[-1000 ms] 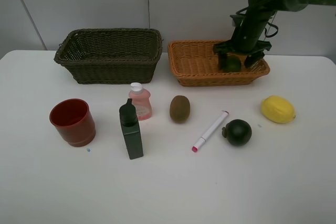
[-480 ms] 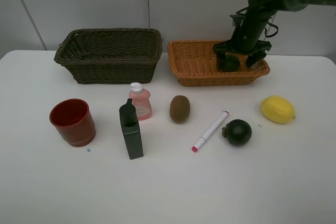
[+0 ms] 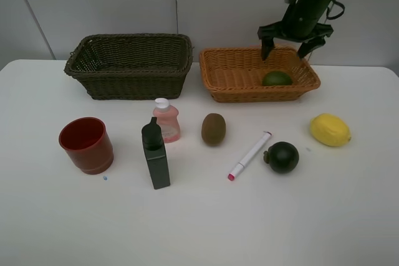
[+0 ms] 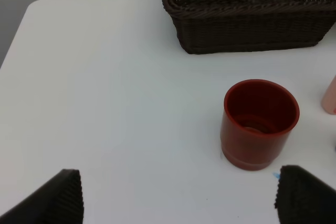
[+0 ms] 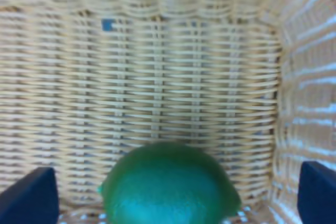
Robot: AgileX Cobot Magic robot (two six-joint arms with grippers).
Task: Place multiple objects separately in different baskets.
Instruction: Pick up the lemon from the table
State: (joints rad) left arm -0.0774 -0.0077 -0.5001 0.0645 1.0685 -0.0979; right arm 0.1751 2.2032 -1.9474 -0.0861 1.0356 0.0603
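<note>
- Done, by my reckoning: one item. The green lime [image 3: 277,78] lies inside the orange-tan basket [image 3: 249,95], toward its 4 o'clock corner. That basket sits at 1 o'clock on the tabletop [image 3: 199,228].
- The right pincer [image 3: 287,51] hangs above that basket, jaws wide, nothing between them.
- The dark basket [image 3: 131,82] at 11 o'clock shows nothing inside, though its floor is partly hidden from me.
- Left to sort, all loose on the tabletop:
  - red cup [image 3: 86,144] at 9 o'clock
  - dark green bottle [image 3: 155,154]
  - pink bottle [image 3: 166,121]
  - kiwi [image 3: 213,129]
  - marker [image 3: 250,155]
  - blackish round fruit [image 3: 282,157]
  - lemon [image 3: 330,129] at 3 o'clock
- The left pincer [image 4: 184,203] is spread wide and empty, with the cup just ahead of it.
</note>
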